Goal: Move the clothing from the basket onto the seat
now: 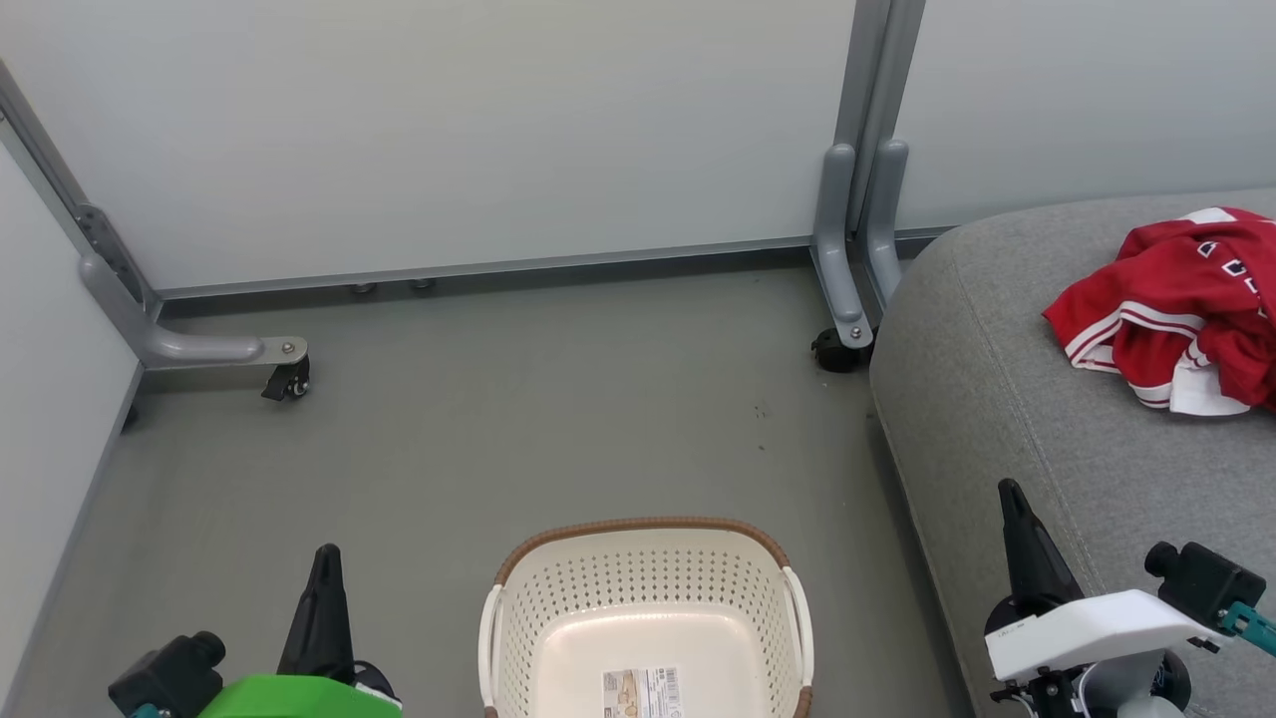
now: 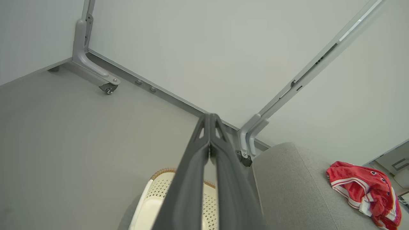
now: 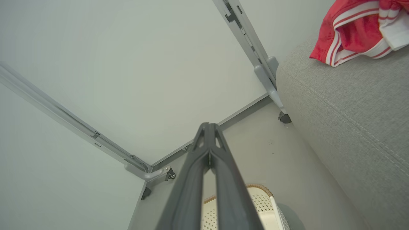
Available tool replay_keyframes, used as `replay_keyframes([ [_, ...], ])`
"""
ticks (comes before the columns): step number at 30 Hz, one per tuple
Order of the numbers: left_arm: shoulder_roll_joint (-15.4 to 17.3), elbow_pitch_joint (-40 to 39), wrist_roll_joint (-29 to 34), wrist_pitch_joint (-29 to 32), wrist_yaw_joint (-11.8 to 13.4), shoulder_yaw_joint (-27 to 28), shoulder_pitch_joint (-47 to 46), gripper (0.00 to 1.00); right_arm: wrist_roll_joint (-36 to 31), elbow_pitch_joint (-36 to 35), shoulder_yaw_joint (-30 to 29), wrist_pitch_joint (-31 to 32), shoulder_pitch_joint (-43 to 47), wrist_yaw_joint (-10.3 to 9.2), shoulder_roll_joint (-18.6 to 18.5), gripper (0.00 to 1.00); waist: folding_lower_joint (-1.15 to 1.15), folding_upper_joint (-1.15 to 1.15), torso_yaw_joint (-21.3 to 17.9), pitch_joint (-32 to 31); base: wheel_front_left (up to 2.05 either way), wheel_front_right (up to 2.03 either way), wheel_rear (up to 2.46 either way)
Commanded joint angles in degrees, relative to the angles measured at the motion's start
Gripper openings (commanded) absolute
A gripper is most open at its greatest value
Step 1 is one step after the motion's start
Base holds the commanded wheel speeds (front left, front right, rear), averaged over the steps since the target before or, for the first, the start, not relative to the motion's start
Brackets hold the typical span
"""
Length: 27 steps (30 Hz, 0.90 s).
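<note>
Both closed, left gripper and right gripper flank the basket.

Cropped at the head view's right edge: crumpled red jersey with white stripes, its white lettering folded and unreadable. Cut by the bottom edge: cream-white perforated plastic basket with brown rim, label print too small to read. Cropped right and below too: light-grey fabric seat cushion.
</note>
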Motion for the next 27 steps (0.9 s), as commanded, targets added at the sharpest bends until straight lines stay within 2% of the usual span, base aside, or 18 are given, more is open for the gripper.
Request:
replay_keyframes([
  [1,0.43,-0.34,-2.46,0.47,-0.52,0.47,-1.92,0.00,2.30,-0.35,-0.42,0.48,-1.60,-0.02,-0.38,0.00,0.00,0.00,0.01,0.06,0.00,0.00,0.00],
  [27,0.81,1.69,-21.77,4.96,-2.18,3.24,-5.51,0.00,21.11,1.51,-2.69,5.06,-4.21,-0.02,-0.40,0.00,0.00,0.00,0.06,1.09,0.00,0.00,0.00],
])
